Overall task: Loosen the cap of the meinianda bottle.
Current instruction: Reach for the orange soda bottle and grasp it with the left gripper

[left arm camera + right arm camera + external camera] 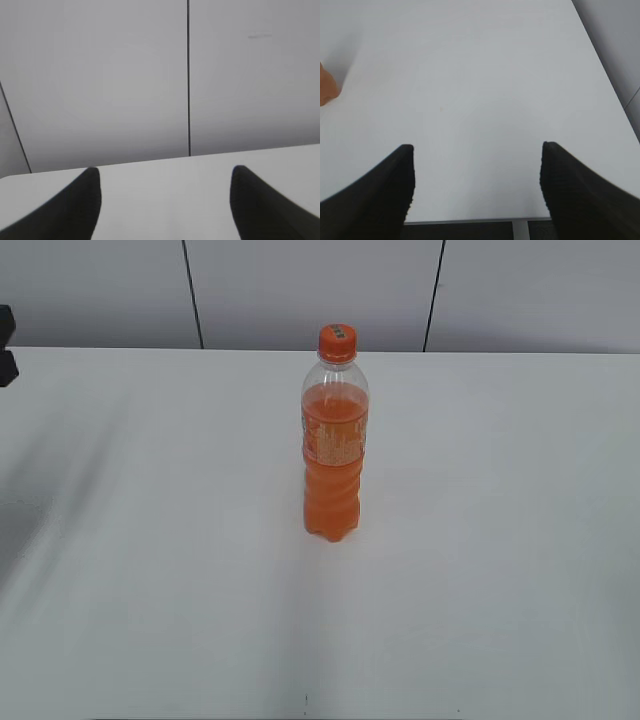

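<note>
Bare white table (150, 620) fills the foreground of the exterior view, and on it, a little beyond the middle, the meinianda bottle (335, 455) stands upright and alone, its orange cap (338, 341) seated on the neck. Only a dark bit of one gripper shows at the left edge of that view. Seen from its own wrist, the right gripper (477, 187) has its fingers spread well apart over empty table with nothing between them; an orange sliver at the left edge of that view may be the base of the bottle, so the bottle probably lies ahead and to that gripper's left. The left gripper (165, 200) also stands apart and empty, facing the back wall (100, 85) across the table's far edge, with the bottle out of its view.

As I judge it, the approach has barely begun. Doing it well likely means one gripper clamping the bottle at the waisted body below the label to stop it spinning or tipping, the other descending squarely over the cap, closing firmly, then twisting without pulling sideways.
</note>
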`<action>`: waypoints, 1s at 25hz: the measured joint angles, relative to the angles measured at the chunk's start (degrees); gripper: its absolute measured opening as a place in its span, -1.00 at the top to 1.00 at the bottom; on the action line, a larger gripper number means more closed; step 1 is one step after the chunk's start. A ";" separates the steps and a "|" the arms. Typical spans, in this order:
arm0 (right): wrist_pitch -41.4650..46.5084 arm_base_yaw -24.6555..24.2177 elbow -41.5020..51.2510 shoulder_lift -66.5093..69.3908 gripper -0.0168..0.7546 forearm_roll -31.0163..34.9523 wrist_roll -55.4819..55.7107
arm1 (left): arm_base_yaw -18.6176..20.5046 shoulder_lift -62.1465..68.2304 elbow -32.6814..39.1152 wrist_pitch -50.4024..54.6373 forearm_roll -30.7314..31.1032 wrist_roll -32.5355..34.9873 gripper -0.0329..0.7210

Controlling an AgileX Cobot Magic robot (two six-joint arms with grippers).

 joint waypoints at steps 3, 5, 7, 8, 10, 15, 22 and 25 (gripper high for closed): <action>0.00 0.00 0.00 0.00 -0.56 0.00 0.00 | 0.00 1.26 0.00 0.49 5.00 -0.77 -0.36; 0.00 0.00 0.00 0.00 -0.56 0.00 0.00 | 0.00 2.76 0.00 0.62 8.88 -3.00 -0.34; 0.00 0.00 0.00 0.00 -0.56 0.00 0.00 | 0.00 4.54 0.00 0.62 12.05 -5.96 -0.33; 0.00 0.00 0.00 0.00 -0.56 0.00 0.00 | 0.00 5.49 0.00 0.62 13.57 -7.01 -0.33; 0.00 0.00 0.00 0.00 -0.56 0.00 0.00 | 0.00 7.16 0.00 0.62 16.38 -8.80 -0.33; 0.00 0.00 0.00 0.00 -0.56 0.00 0.00 | 0.00 10.62 -0.77 0.57 24.56 -12.34 -0.31; 0.00 0.00 0.00 0.00 -0.56 0.00 0.00 | 0.00 14.78 -4.73 0.53 38.70 -20.04 -0.29; 0.00 0.00 0.00 0.00 -0.56 0.00 0.00 | 0.04 16.94 -6.86 -0.49 46.04 -24.99 -0.29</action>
